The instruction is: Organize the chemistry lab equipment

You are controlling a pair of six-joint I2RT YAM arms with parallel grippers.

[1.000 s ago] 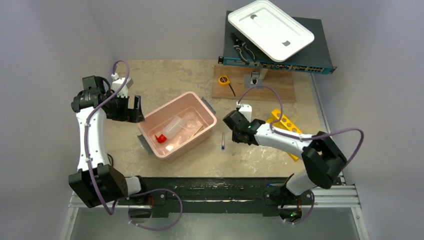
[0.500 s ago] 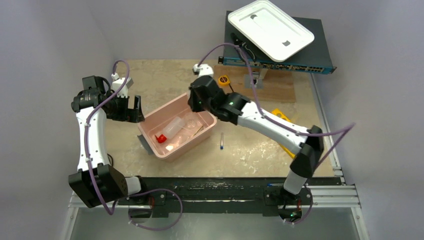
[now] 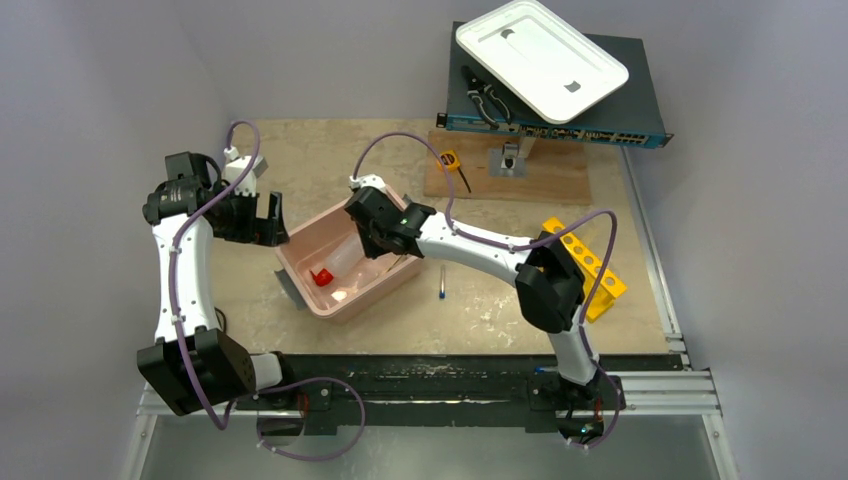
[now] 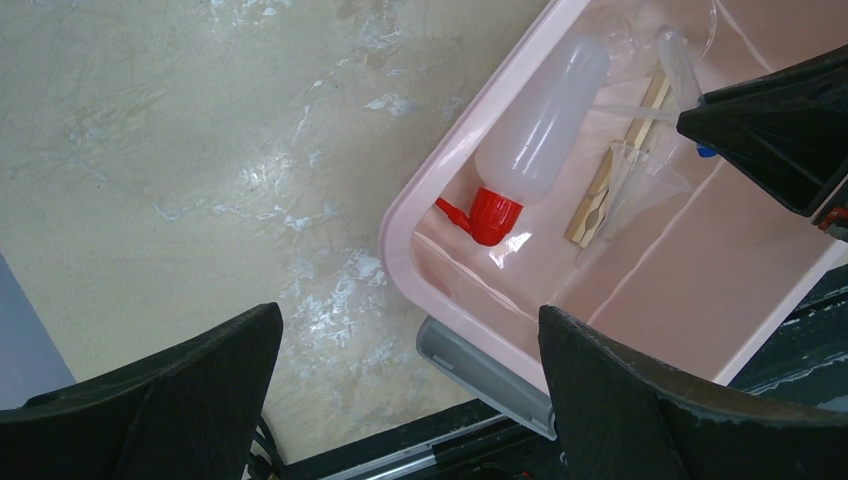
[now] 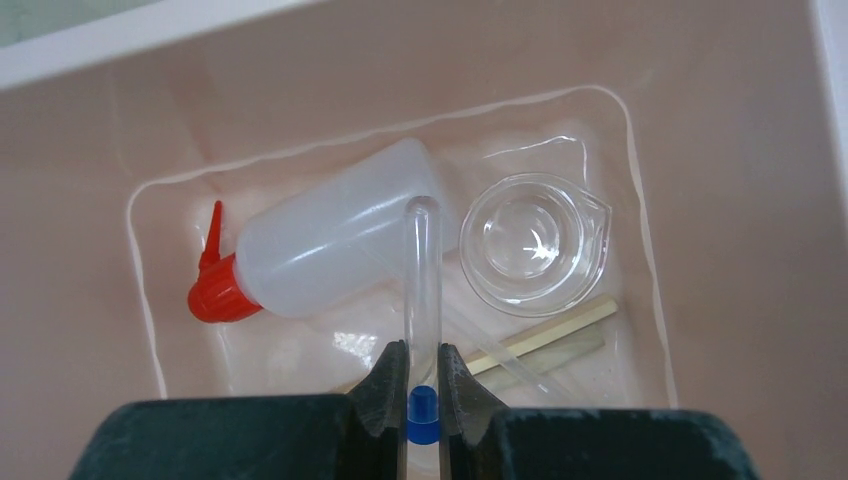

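Two thin clear tubes with blue tips are in sight. The held tube (image 5: pixel 422 280) is pinched at its blue end between the nearly closed fingers of the right gripper (image 5: pixel 421 355), which hangs over the inside of the pink tub (image 5: pixel 740 200). This tube is see-through and rounded at its far end, and it points away from the gripper above the things in the tub. The second tube (image 3: pixel 443 282) lies flat on the table (image 3: pixel 330 150), just beside the tub's right side and not touching it.

On the tub floor the squeeze bottle (image 5: pixel 330 245) lies on its side. It has a cloudy white body and a red cap with a pointed red nozzle. Just beside its base stands a small clear beaker (image 5: pixel 532 243), mouth up, with a pouring lip. Pale wooden sticks (image 5: pixel 560 325) lie slanted next to the beaker.

The yellow rack (image 3: pixel 590 262), with a row of round holes, sits on the table well to the right of the tub, partly hidden behind the right arm's elbow.

The left gripper (image 4: pixel 408 315) stands spread wide with nothing between its fingers, above the table at the tub's left edge.
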